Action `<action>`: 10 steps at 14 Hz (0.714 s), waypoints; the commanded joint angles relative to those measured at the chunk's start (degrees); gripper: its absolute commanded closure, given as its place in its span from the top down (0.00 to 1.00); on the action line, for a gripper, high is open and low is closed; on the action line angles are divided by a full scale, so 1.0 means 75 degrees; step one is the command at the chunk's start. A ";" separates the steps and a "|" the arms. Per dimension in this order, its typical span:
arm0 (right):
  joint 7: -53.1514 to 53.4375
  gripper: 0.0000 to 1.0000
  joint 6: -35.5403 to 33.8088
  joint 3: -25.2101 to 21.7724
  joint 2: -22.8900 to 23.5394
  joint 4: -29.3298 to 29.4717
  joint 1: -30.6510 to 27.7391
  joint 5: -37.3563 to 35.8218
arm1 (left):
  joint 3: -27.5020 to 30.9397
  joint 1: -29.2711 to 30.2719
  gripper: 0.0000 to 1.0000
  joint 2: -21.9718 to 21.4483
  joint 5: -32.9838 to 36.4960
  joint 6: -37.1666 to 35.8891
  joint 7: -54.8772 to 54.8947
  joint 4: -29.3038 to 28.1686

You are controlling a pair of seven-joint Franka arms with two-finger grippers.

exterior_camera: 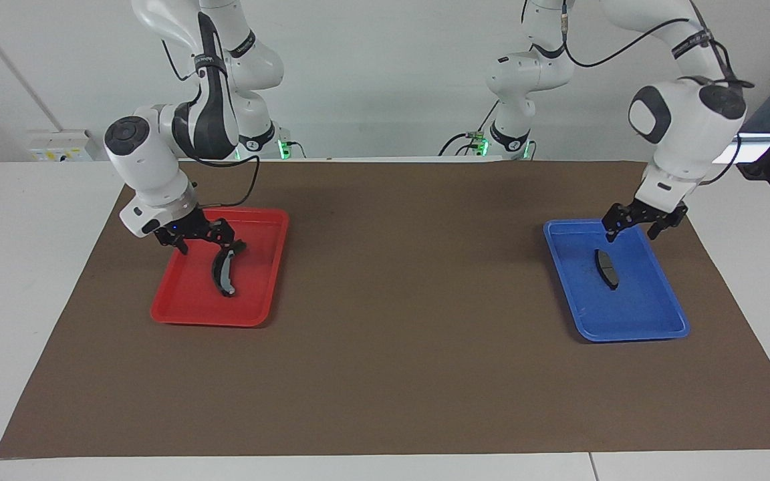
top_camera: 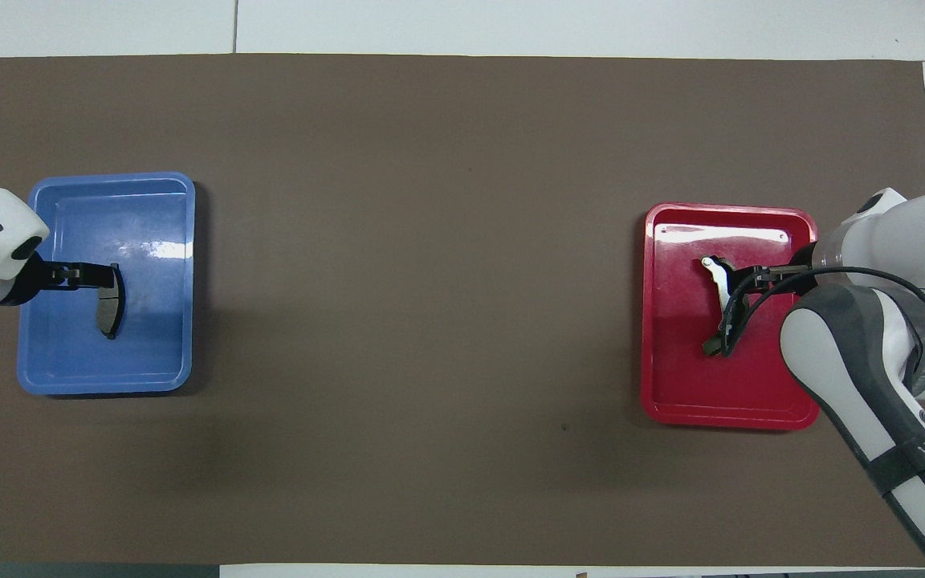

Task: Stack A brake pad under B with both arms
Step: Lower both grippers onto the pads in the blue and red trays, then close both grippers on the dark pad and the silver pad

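From the facing view, the right gripper (exterior_camera: 203,239) hangs low over the red tray (exterior_camera: 178,294), jaws spread, just beside the upper end of B (exterior_camera: 224,266), which lies flat in that tray; the likely fault here is a descent that lands one finger on the crescent's curved edge, tipping or skating it against the tray wall rather than pinching it; the left gripper (exterior_camera: 644,222) hovers over the upper rim of the blue tray (exterior_camera: 652,314), jaws spread, with the A brake pad (exterior_camera: 606,268) lying flat inside, apart from the fingers; that pad is thin and low, so a shallow close may slip over it.

From the overhead view, the blue tray (top_camera: 153,353) holds only the A brake pad (top_camera: 111,301), the left gripper (top_camera: 81,276) overlapping its farther end; the red tray (top_camera: 679,377) holds only B (top_camera: 719,281), partly covered by the right gripper (top_camera: 759,277) and its cable; both trays sit well apart on the desk (top_camera: 430,241), so the stacking calls for a long carry in which a poorly centred pad could swing loose.
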 commanded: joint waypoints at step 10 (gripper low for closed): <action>-0.0023 0.99 0.1461 0.0024 0.0477 -0.1014 0.0063 0.0113 | -0.0051 0.0524 0.45 0.0768 -0.0010 0.1149 0.0723 -0.0693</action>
